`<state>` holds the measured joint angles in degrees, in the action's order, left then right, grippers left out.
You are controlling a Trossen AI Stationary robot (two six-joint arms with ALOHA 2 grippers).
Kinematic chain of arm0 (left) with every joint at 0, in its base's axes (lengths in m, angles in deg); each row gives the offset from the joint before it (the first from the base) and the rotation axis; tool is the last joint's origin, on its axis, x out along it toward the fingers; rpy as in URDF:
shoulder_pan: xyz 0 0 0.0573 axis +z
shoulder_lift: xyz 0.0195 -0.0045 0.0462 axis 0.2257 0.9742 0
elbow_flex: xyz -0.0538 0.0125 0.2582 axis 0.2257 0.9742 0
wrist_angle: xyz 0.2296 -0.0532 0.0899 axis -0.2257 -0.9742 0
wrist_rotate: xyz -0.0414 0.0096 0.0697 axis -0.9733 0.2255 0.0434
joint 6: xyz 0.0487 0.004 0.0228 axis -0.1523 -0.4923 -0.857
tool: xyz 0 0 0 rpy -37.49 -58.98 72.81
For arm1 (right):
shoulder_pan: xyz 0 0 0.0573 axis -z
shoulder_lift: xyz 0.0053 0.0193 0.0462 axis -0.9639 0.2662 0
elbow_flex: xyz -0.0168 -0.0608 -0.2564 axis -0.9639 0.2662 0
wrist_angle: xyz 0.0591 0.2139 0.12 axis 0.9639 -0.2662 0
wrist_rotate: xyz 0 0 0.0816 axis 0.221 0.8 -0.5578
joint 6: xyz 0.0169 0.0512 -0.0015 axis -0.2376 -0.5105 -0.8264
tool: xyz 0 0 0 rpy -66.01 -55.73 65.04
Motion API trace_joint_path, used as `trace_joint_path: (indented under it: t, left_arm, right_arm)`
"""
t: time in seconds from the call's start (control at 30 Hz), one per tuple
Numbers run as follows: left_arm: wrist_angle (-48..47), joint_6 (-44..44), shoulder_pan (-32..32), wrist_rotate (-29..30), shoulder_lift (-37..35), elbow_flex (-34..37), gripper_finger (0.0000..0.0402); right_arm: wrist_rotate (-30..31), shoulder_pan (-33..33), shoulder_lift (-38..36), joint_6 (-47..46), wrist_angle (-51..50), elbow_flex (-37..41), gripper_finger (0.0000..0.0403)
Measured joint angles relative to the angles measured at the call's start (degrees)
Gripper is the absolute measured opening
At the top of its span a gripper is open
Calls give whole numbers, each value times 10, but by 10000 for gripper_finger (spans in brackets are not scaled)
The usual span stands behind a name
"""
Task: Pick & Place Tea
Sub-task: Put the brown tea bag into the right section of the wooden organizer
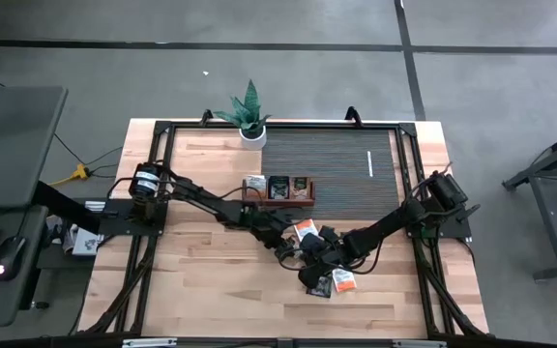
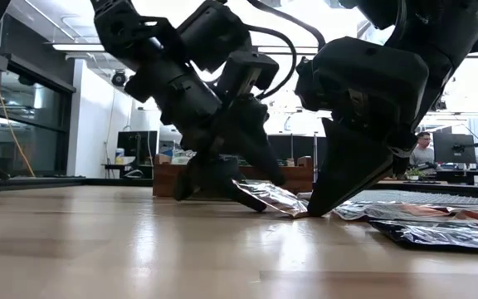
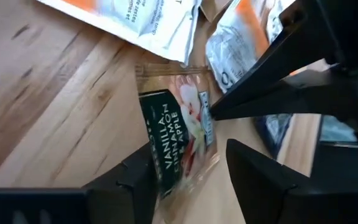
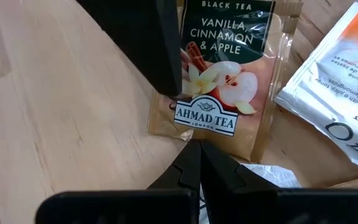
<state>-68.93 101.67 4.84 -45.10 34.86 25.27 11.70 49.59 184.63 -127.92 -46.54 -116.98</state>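
A dark green and tan tea sachet [image 3: 179, 124] labelled vanilla, cinnamon and apple is tilted, one end raised off the wood, and shows too in the right wrist view [image 4: 229, 62]. My left gripper [image 3: 191, 180] is open, one finger on each side of it; one finger [image 4: 160, 43] rests at the sachet's edge. My right gripper [image 4: 197, 149] is shut, its pointed tip touching the sachet's label end. Both grippers meet at the table's middle front, left gripper [image 1: 291, 251] and right gripper [image 1: 309, 256]. White-and-orange tea sachets [image 1: 305, 229] lie around them.
A wooden tray [image 1: 278, 190] holding a few sachets stands just behind the grippers. Behind it are a dark ribbed mat [image 1: 337, 164] and a small potted plant [image 1: 249, 116]. More sachets [image 1: 342, 281] lie in front of the right arm. A person sits in the room beyond [image 2: 422, 149].
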Motion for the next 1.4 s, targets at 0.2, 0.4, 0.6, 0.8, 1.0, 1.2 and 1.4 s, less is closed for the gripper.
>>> trace_joint_path:
  t: [0.2,0.4,0.6,0.8,1.0,1.2,1.4]
  left_arm:
    - [-33,-17,4,-17,0,-6,91]
    - [-33,-38,3,-33,0,-6,11]
    - [-29,-43,3,-41,0,-5,2]
    - [-25,-43,3,-46,0,-5,1]
    - [-41,-70,3,-65,0,-13,0]
    - [-171,-164,4,-60,-36,-88,0]
    - [-410,-315,4,30,-41,-239,0]
  right_arm:
    - [2,0,0,0,0,0,0]
    - [-2,0,0,2,4,0,0]
    - [-37,2,-9,14,12,2,3]
    - [-77,13,-79,36,5,1,21]
    - [-73,27,-192,70,-52,1,26]
    - [-44,29,-310,92,-139,1,14]
    - [25,23,-403,77,-248,1,2]
